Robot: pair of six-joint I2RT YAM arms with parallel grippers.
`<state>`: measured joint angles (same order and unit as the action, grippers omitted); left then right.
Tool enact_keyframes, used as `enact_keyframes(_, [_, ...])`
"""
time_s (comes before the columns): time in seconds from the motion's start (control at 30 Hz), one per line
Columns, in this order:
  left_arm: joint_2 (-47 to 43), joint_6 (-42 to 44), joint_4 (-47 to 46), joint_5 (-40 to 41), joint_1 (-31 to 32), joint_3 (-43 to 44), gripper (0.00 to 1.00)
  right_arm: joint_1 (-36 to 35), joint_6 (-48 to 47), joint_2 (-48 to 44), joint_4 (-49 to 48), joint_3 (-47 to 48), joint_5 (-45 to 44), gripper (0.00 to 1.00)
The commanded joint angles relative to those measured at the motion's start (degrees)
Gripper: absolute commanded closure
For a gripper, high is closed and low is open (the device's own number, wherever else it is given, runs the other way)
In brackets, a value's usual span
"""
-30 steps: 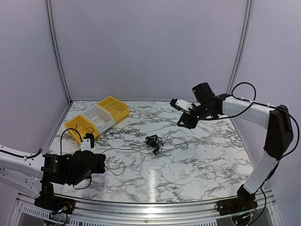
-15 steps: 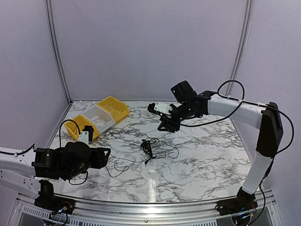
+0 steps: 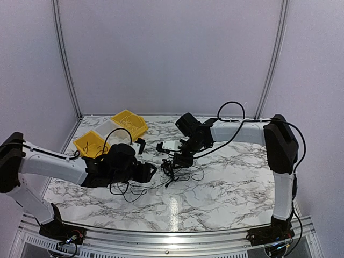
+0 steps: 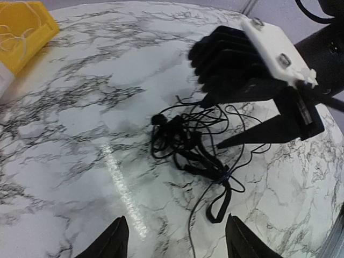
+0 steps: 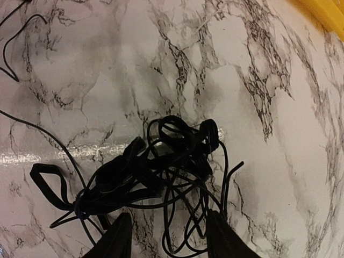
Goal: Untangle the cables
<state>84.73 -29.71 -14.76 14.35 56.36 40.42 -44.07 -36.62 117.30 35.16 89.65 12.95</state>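
From above, I see the cables [image 3: 171, 169] clumped mid-table [image 3: 231, 185], with the left gripper [image 3: 150, 171] and right gripper [image 3: 176, 161] flanking them. Left wrist: my jaws are apart and empty, clump ahead. Right wrist: jaws apart, low over the clump.

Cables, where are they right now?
In the top view the cables sit clumped mid-table, under the right arm's jaws, with the left arm's jaws just to their left.

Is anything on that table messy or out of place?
Yes: the cables lie in a knotted black clump in the middle of the table, loose strands trailing off. The bins in the far left corner sit askew to its edge.
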Motion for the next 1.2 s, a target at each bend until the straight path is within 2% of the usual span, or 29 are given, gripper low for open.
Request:
enact_keyframes(0.0, [8.2, 5.9, -8.4, -9.9, -0.1, 7.2, 0.37, 0.0, 1.8, 0.7, -1.1, 2.5, -1.5, 0.6])
enact_keyframes(0.2, [17.9, 6.0, -10.9, -9.7, -0.3, 12.4, 0.41, 0.0, 2.4, 0.6, -2.0, 1.8, -1.9, 0.84])
enact_keyframes(0.37, [20.8, 5.0, -11.8, -5.9, -0.6, 13.8, 0.45, 0.1, 2.9, 1.0, -2.1, 1.8, -2.3, 1.0])
enact_keyframes(0.5, [20.2, 4.2, -15.0, -4.4, -1.1, 10.8, 0.44, 0.3, 3.3, -0.8, -2.2, 1.1, -2.0, 1.0])
enact_keyframes(0.63, [21.9, 4.7, -18.0, -4.8, -2.3, 9.8, 0.49, 0.3, 3.5, -1.5, -2.3, 1.2, -1.2, 1.0])
enact_keyframes(0.93, [26.6, 5.2, -26.2, -7.9, -4.5, 9.3, 0.77, 0.3, 4.1, -1.4, -1.7, 1.5, -0.6, 1.0])
enact_keyframes(1.0, [27.3, 5.2, -27.9, -8.6, -4.6, 9.2, 0.78, 0.3, 4.2, -1.3, -1.7, 1.7, -0.6, 1.0])
enact_keyframes(1.17, [28.1, 4.7, -31.4, -9.8, -4.6, 8.4, 0.72, 0.4, 4.6, -1.2, -1.7, 1.9, -0.5, 1.0])
